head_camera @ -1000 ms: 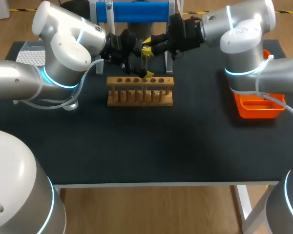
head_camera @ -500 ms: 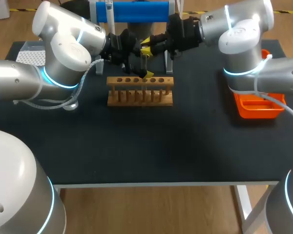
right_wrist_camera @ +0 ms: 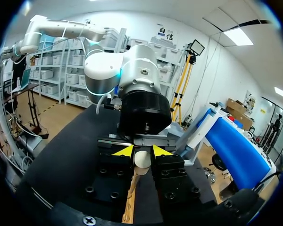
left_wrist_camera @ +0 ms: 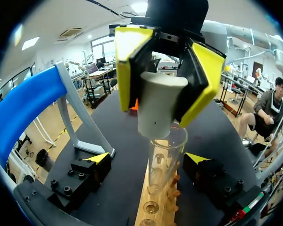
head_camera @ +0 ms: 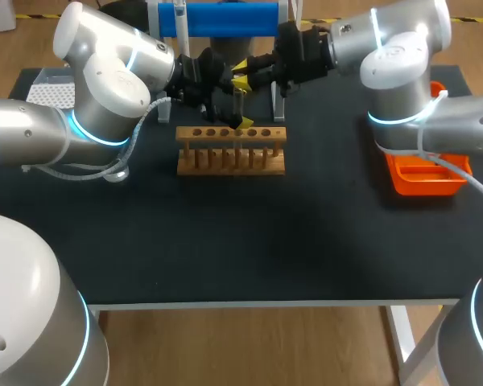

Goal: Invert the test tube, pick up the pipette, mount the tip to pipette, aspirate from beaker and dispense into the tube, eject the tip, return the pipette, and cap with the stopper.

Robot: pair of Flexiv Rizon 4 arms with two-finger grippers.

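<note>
The left gripper point(left_wrist_camera: 147, 159) stands wide, one finger on either side of the upright tube point(left_wrist_camera: 162, 157), which sits in the rack point(head_camera: 231, 153). The right gripper point(right_wrist_camera: 142, 151) clamps the stopper point(left_wrist_camera: 159, 109) just over the tube's mouth; contact unclear.

Matte black bench point(head_camera: 306, 241) with pale front edge, white leg point(head_camera: 401, 338) at one corner, wood-toned floor point(head_camera: 249, 346) beneath and around it, white wall point(right_wrist_camera: 146, 26) behind, rectangular ceiling light panel point(right_wrist_camera: 239, 35) lit, even overhead illumination
</note>
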